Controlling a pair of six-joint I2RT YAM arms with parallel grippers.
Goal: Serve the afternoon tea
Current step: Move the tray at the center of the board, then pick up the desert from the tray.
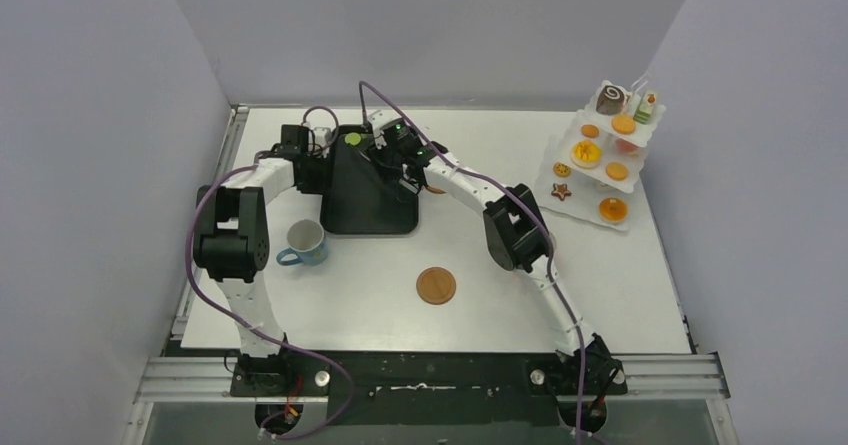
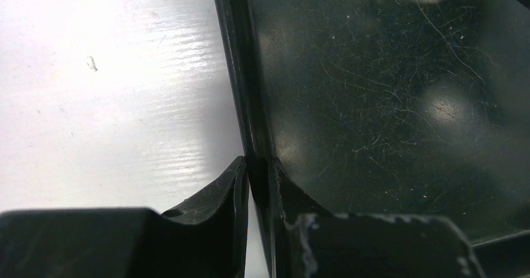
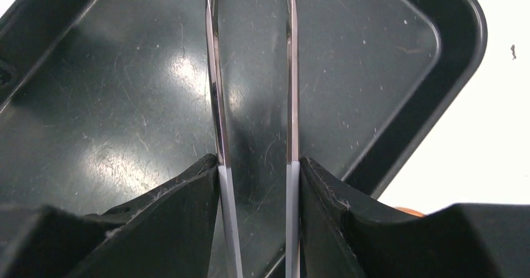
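The left gripper (image 2: 259,173) is closed on the left rim of the black tray (image 1: 365,210), with one finger outside the wall and one inside. Judged purpose: the tray is steadied while the other arm works above it.

The right gripper (image 3: 257,168) is opening around the metal tongs (image 3: 214,78). Both blades are between the fingers and stand apart, held over the tray floor. Nothing is seen between the blades, but their tips are cut off at the top edge of the wrist view.

Task items:
- Most pastries (orange tarts (image 1: 586,153), chocolate swirl roll (image 1: 611,98), cookies (image 1: 561,191)) are on the white tiered stand (image 1: 585,205) at far right, well apart from the tray.
- A green disc (image 1: 352,139) is seen at the tray's far end.
- The blue cup (image 1: 303,242) stands on the table (image 1: 500,265) just beside the tray's near left corner.
- A round brown disc (image 1: 436,285) lies nearer the bases; cookie or coaster cannot be told.

Not resolved:
- The pink cup is not made out.
- An orange sliver (image 3: 406,211) at the tray's right rim is mostly hidden by the right gripper.
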